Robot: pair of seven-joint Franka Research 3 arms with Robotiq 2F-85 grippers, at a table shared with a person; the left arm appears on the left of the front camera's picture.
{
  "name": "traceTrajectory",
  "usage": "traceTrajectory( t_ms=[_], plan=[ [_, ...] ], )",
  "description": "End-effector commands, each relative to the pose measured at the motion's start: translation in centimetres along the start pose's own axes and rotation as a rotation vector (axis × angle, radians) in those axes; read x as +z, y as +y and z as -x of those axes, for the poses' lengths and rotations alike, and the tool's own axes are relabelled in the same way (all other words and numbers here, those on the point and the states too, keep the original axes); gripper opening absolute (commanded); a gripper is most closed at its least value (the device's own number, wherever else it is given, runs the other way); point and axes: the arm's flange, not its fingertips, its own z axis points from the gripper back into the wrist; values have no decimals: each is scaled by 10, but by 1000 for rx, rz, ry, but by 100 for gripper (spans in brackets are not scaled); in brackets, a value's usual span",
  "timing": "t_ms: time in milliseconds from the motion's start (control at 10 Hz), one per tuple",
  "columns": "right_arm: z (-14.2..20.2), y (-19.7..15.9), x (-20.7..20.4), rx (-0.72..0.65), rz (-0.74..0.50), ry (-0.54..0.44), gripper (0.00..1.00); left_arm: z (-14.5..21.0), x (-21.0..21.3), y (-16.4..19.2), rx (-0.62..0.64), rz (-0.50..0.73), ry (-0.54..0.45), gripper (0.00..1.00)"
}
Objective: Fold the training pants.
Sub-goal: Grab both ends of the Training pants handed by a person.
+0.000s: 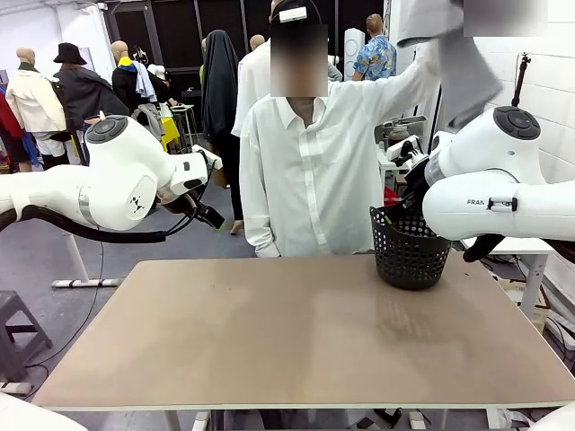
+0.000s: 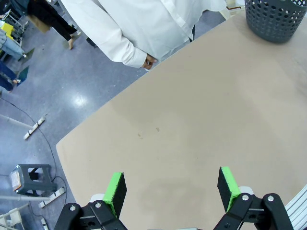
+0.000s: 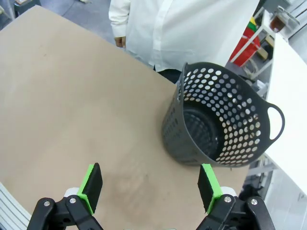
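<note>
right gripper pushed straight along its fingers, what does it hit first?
The right gripper, open, probably meets bare table first, just beside the basket; its wall sits close, depth unclear.

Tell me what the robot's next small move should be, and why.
Probably keep the left hand and right hand open and wait: the person holds the pants high above the basket, and no cloth lies on the table yet.

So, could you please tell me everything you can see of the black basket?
The basket is a round, dark, plastic-looking tub that tapers downward. Its wall is pierced with rows of round holes, and there is a loop handle at the rim. It stands upright and looks empty, on the table near its far right corner.
</note>
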Motion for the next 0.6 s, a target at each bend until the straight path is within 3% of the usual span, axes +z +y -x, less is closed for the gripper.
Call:
traceTrajectory(
  t_ms=[0, 500],
  plan=[
    [1, 0, -2, -1, -1, 4, 100, 0, 0, 1, -5, 9, -3, 100],
    [1, 0, -2, -1, -1, 4, 100, 0, 0, 1, -5, 9, -3, 100]
  ],
)
